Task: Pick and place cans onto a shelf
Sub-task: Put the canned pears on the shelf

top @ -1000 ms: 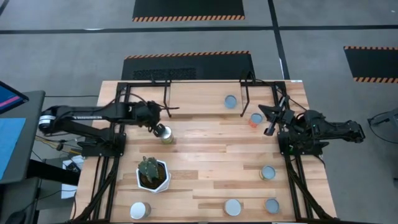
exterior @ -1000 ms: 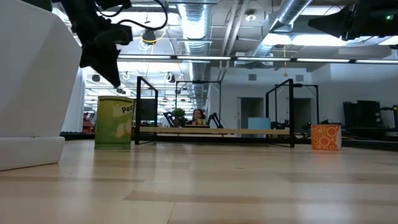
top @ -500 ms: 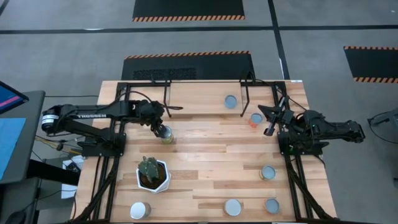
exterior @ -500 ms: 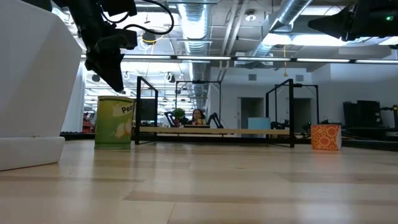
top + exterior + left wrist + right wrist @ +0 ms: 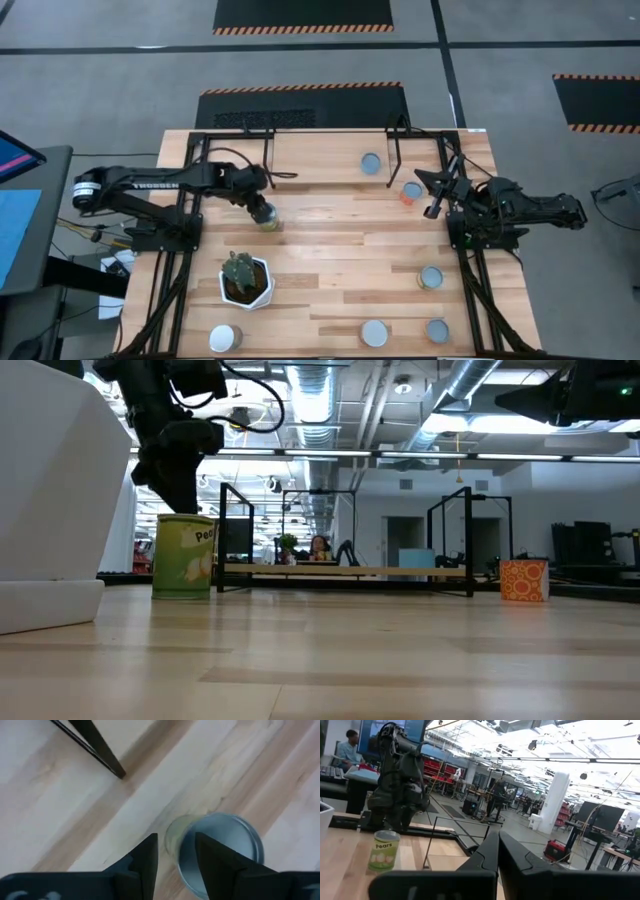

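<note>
One can shelved, six left on the bench.
A silver-topped can (image 5: pixel 371 163) sits on the shelf (image 5: pixel 300 160); the left gripper (image 5: pixel 176 857), part open, hovers just above the green can (image 5: pixel 267 221); the right gripper (image 5: pixel 498 851) waits clenched, empty.

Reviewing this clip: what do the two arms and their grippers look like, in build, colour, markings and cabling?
Both arms are black and jointed. The left arm carries white lettering along its link and a white band near its base, with thin black cable looping by the wrist. The left gripper and right gripper each have two flat, dark, tapering fingers.
</note>
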